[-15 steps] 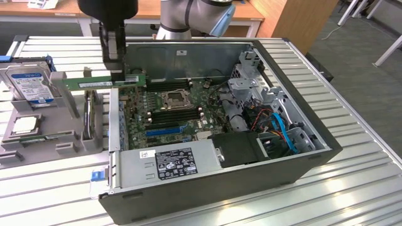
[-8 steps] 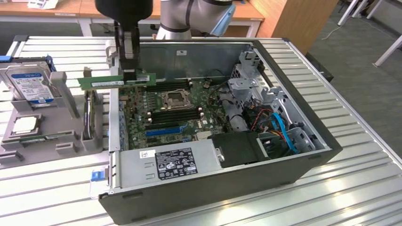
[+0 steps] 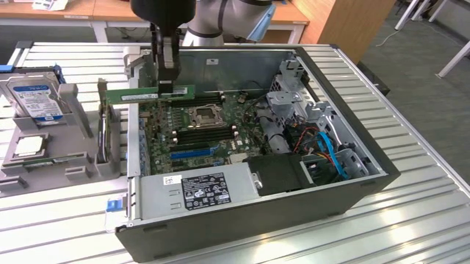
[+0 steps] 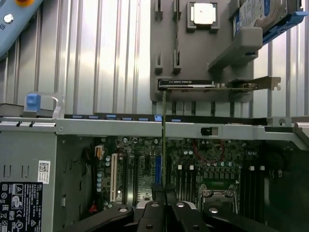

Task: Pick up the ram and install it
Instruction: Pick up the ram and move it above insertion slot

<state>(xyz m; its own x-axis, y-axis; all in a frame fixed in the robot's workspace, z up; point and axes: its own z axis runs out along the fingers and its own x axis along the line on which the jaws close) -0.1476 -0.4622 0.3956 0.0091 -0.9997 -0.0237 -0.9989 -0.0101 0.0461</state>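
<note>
While gripper (image 3: 166, 87) holds ram (image 3: 132, 95), case (image 3: 257, 220) holds mobo (image 3: 220, 144).

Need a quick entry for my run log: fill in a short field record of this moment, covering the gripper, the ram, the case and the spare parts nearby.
gripper: gripper shut on the ram
ram: green stick, held level in the air over the open case, not in a slot
computer case: lying open on the slatted table, motherboard facing up
memory slots: long black slots beside the processor socket, no stick in them
holder on the exterior view's left: hard drive and processor chip
</note>
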